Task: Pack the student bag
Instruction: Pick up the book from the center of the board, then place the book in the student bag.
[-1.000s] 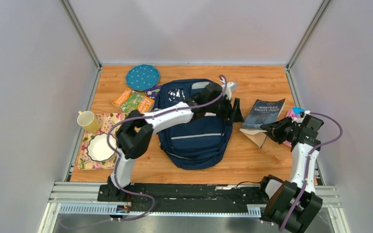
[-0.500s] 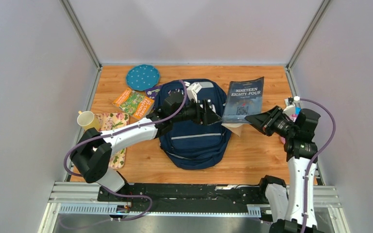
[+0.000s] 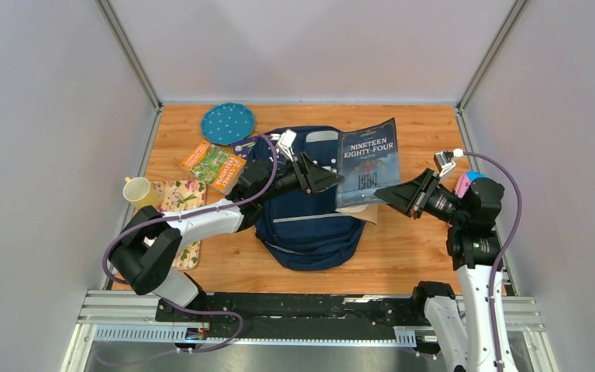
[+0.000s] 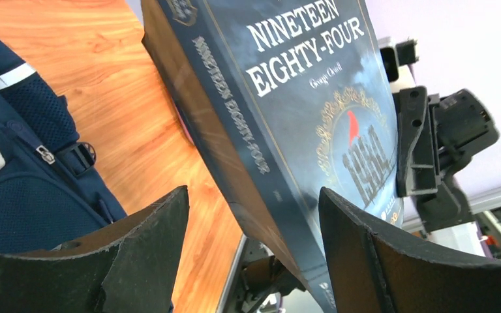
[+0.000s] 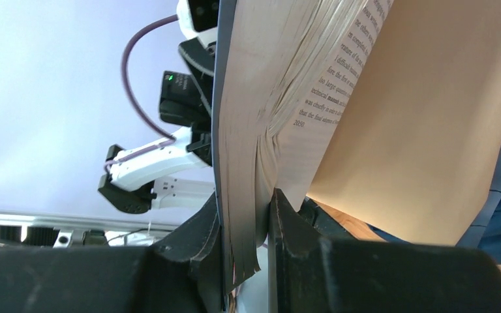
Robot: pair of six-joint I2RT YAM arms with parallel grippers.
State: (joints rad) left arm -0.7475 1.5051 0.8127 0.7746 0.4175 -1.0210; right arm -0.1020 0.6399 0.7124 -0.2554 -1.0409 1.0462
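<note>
Transfer of the book into the bag is, as I judge it, the step in hand. The right gripper (image 3: 391, 195) is clamped on the near edge of a paperback titled Nineteen Eighty-Four (image 3: 366, 159). The right wrist view shows it pinching the front cover and a wad of pages while the tan back cover hangs loose. The book stands tilted in the air above the right side of the student bag (image 3: 306, 225), which lies flat in the middle of the wooden table (image 3: 410, 248). The left gripper (image 3: 324, 180) hovers over the bag just left of the book, jaws spread wide and holding nothing. In its own wrist view the book's spine shows beyond the 2 fingers. Whether the bag's main compartment gapes is hard to tell from above. The next move likely calls for the left arm to part the bag's mouth or steady the book. The book could then slide in without creasing the loose cover.
</note>
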